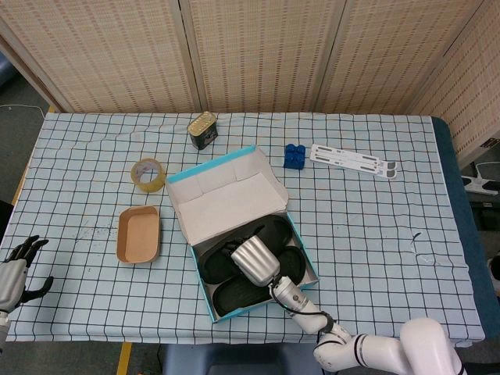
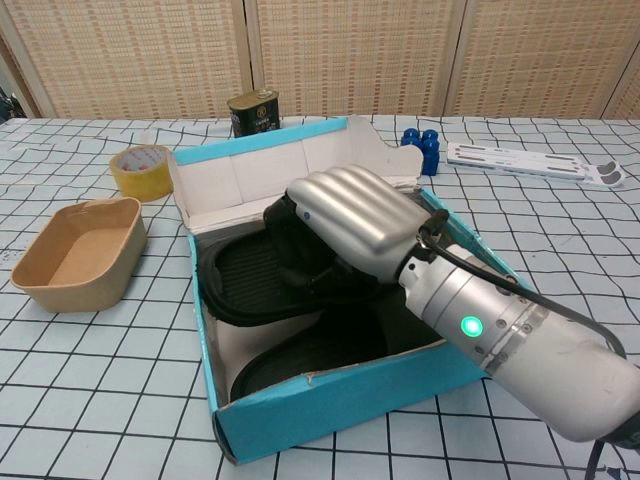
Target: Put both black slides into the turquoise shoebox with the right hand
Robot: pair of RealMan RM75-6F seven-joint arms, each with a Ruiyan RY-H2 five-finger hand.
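Note:
The turquoise shoebox [image 1: 203,291] [image 2: 330,410] stands open at the table's front middle, its lid flap leaning back. Both black slides lie inside: the far slide [image 1: 209,266] [image 2: 235,285] and the near slide [image 1: 233,297] [image 2: 300,355]. My right hand [image 1: 251,260] [image 2: 350,215] reaches into the box from the right, its back up and its fingers curled down onto the far slide. The hand's back hides whether the fingers grip it. My left hand [image 1: 19,269] rests at the table's front left corner, fingers apart and holding nothing.
A tan tray [image 1: 138,233] [image 2: 75,250] and a tape roll [image 1: 148,173] [image 2: 140,168] sit left of the box. Behind it stands a tin [image 1: 202,130] [image 2: 255,110]. A blue block [image 1: 294,155] [image 2: 420,148] and a white strip [image 1: 353,161] [image 2: 530,162] lie at back right.

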